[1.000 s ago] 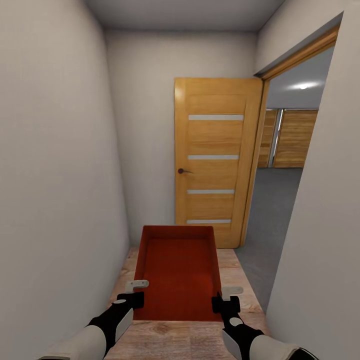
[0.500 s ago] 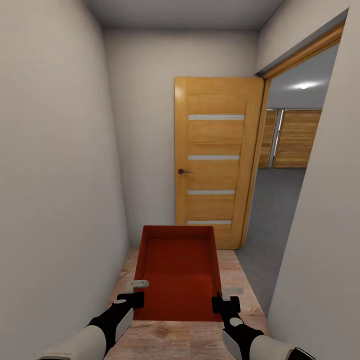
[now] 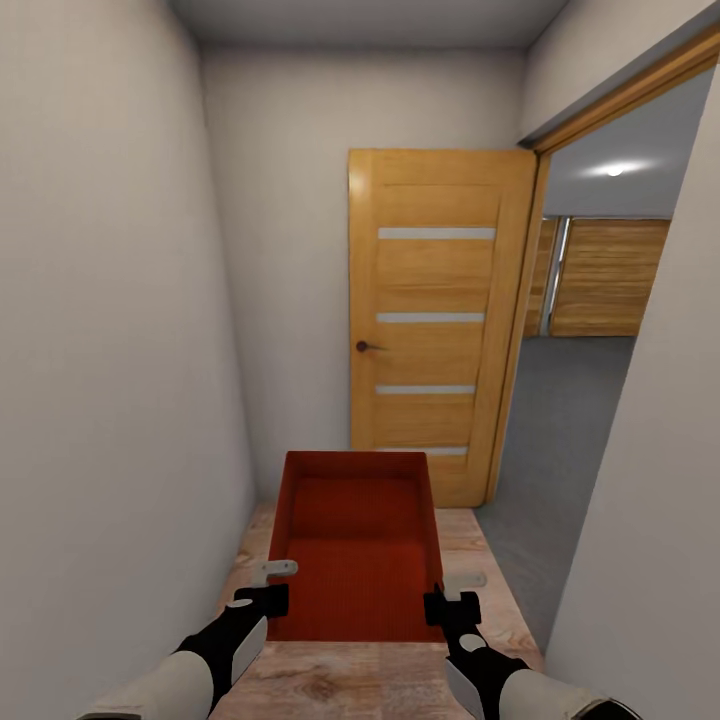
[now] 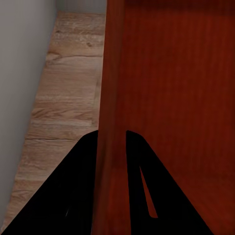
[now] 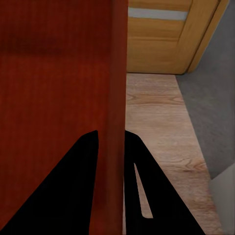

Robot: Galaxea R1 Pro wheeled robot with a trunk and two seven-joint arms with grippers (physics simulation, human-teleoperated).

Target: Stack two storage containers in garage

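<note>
A narrow hallway with plain pale walls and a light wood-plank floor (image 3: 380,680) runs ahead to an opened honey-coloured wooden door with four frosted slits (image 3: 435,320), and past its frame, to the right, a grey concrete floor (image 3: 560,440) and a wide wood-plank door (image 3: 610,278) mark what looks like the garage. One red-orange rectangular open-top storage container (image 3: 355,555) is carried level in front of the robot, above the planks and between the two arms. The left end effector (image 3: 272,585) pinches the container's left side wall near the robot, one black finger on each face of that wall in the left wrist view (image 4: 111,161). The right end effector (image 3: 455,595) does the same on the right wall, its fingers straddling the red panel in the right wrist view (image 5: 111,161). Judged from this, the task is roughly at the transport stage of one bin: it is lifted and almost at the garage threshold, but not yet set on the concrete. A right turn through the doorway, the set-down, the fetching of the second bin and the stacking all appear to remain.
</note>
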